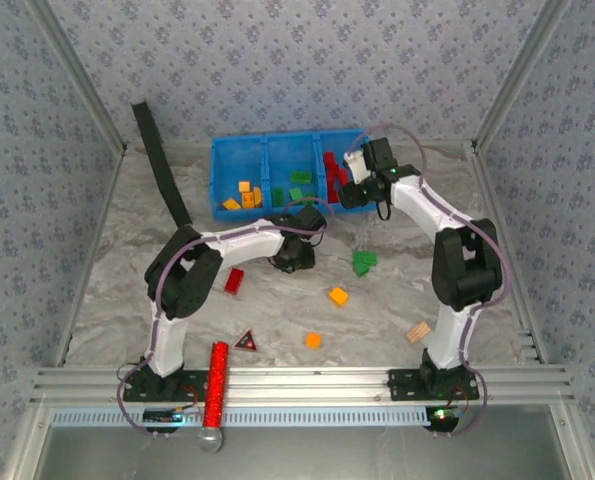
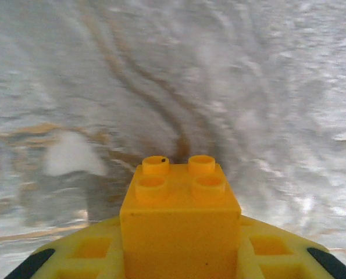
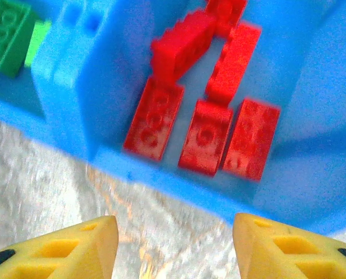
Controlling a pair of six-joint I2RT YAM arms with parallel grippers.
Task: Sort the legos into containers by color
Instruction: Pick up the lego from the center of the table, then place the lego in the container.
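A yellow-orange lego [image 2: 181,215] with four studs sits squeezed between the yellow fingers [image 2: 79,253] of my left gripper [image 1: 295,258], over bare table mid-scene. The blue tray [image 1: 218,182] stands at the back, with yellow-orange legos [image 1: 245,192] in its left compartment, green ones [image 1: 297,185] in the middle and red ones [image 1: 333,172] on the right. My right gripper [image 1: 352,182] hovers open and empty at the near rim of the red compartment. Several red legos [image 3: 207,133] lie below it. Loose on the table are a red lego [image 1: 234,281], green ones [image 1: 363,263] and two orange ones [image 1: 338,296] [image 1: 313,340].
A dark triangle with a red centre [image 1: 246,341] and a tan wooden block [image 1: 418,332] lie near the front. A red cylinder [image 1: 217,380] rests on the front rail. A black strap [image 1: 162,165] leans at the back left. Patterned walls close three sides.
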